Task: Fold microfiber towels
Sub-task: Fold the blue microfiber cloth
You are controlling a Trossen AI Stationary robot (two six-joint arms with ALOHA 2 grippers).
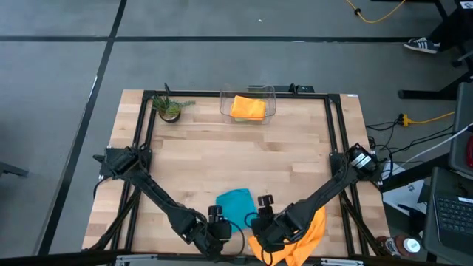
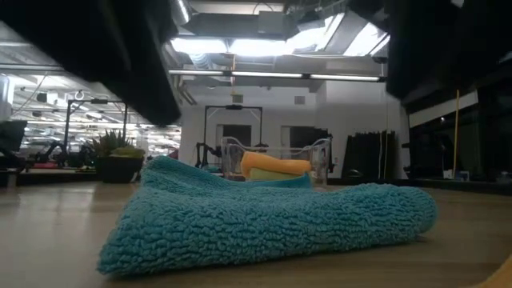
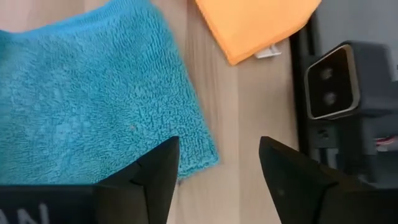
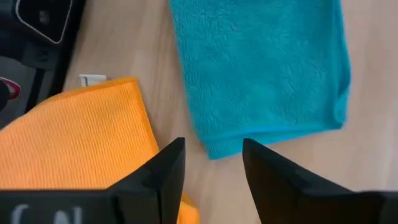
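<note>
A folded teal towel [image 1: 235,203] lies flat on the wood near the table's near edge and fills the low view [image 2: 264,220]. An orange towel [image 1: 309,233] lies spread at the near right, partly under my right arm. My left gripper [image 3: 217,149] hovers open over the teal towel's near corner [image 3: 202,158]. My right gripper [image 4: 211,149] hovers open above another near corner of it [image 4: 214,149], with the orange towel [image 4: 74,137] just beside. Neither gripper holds anything. A second orange towel [image 1: 247,108] lies folded in the clear bin [image 1: 270,96], on top of a pale green one [image 2: 268,174].
A small potted plant [image 1: 170,108] stands at the far left. Black frame rails [image 1: 144,140] run along the table's left and right sides. A black camera housing [image 3: 336,81] sits at the near edge beside the teal towel. Bare wood spans the table's middle [image 1: 244,155].
</note>
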